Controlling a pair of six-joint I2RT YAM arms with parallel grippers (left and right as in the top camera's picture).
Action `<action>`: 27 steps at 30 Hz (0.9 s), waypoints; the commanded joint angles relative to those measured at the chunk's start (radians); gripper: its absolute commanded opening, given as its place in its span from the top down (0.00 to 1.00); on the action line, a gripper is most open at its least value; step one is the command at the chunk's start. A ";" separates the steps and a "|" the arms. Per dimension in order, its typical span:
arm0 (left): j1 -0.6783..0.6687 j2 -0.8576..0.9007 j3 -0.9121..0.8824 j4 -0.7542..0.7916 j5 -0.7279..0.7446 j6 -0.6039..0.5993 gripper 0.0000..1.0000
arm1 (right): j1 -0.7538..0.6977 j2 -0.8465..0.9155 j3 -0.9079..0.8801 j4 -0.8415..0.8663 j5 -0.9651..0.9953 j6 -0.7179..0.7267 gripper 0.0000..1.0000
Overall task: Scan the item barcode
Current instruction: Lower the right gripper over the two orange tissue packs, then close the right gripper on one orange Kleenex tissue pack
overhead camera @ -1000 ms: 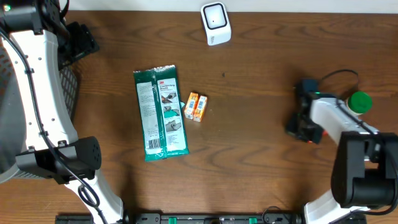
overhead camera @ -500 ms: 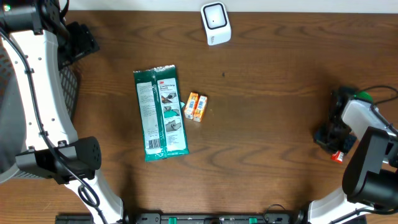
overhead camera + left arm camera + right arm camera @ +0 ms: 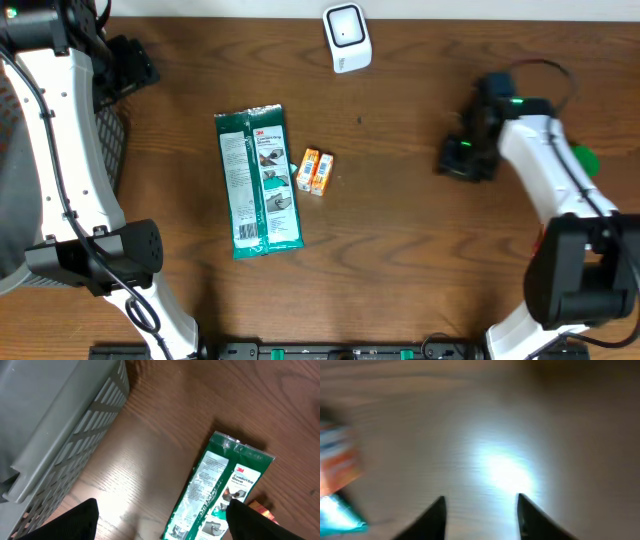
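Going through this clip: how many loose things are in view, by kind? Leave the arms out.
Green packet: 1
Small orange boxes, side by side: 2
White scanner: 1
Grey basket: 1
Green round object, partly hidden by the right arm: 1
Total: 6

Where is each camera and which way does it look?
Overhead: above the table, facing straight down on green 3M package, orange boxes, white scanner; both arms show.
Left wrist: on left arm, angled down at gray basket and package; open jaws show.
Right wrist: low, blurred, facing the table; open jaws show.
Shared: overhead and left wrist both see the package.
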 commanded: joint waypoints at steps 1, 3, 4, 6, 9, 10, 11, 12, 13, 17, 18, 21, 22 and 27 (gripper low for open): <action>0.004 0.008 0.004 -0.056 -0.013 0.014 0.18 | 0.160 0.004 0.024 0.102 -0.177 0.112 0.56; 0.004 0.008 0.004 -0.056 -0.013 0.014 0.18 | 0.232 0.004 0.024 0.174 -0.177 0.159 0.57; 0.004 0.008 0.004 -0.056 -0.013 0.014 0.18 | 0.270 0.004 0.024 0.213 -0.177 0.176 0.58; 0.004 0.008 0.004 -0.056 -0.013 0.014 0.18 | 0.337 0.005 0.024 0.280 -0.176 0.196 0.59; 0.004 0.008 0.004 -0.056 -0.013 0.014 0.18 | 0.442 0.005 0.024 0.378 -0.152 0.179 0.58; 0.004 0.008 0.004 -0.056 -0.013 0.014 0.18 | 0.474 0.005 0.024 0.401 -0.134 0.163 0.57; 0.004 0.008 0.004 -0.056 -0.013 0.014 0.18 | 0.510 0.005 0.024 0.423 -0.115 0.148 0.56; 0.004 0.008 0.004 -0.056 -0.013 0.014 0.18 | 0.545 0.005 0.024 0.439 -0.097 0.142 0.54; 0.004 0.008 0.004 -0.056 -0.013 0.014 0.18 | 0.575 0.005 0.024 0.451 -0.083 0.131 0.54; 0.004 0.008 0.004 -0.056 -0.013 0.014 0.18 | 0.681 0.005 0.024 0.469 0.052 0.101 0.51; 0.004 0.008 0.004 -0.056 -0.013 0.014 0.17 | 0.697 0.005 0.024 0.469 0.088 0.113 0.51; 0.004 0.008 0.004 -0.056 -0.013 0.014 0.18 | 0.735 0.005 0.023 0.469 0.185 0.146 0.53; 0.004 0.008 0.004 -0.056 -0.013 0.014 0.18 | 0.742 0.006 0.023 0.469 0.215 0.153 0.54; 0.004 0.008 0.004 -0.056 -0.013 0.014 0.18 | 0.742 0.015 0.022 0.406 0.428 0.365 0.55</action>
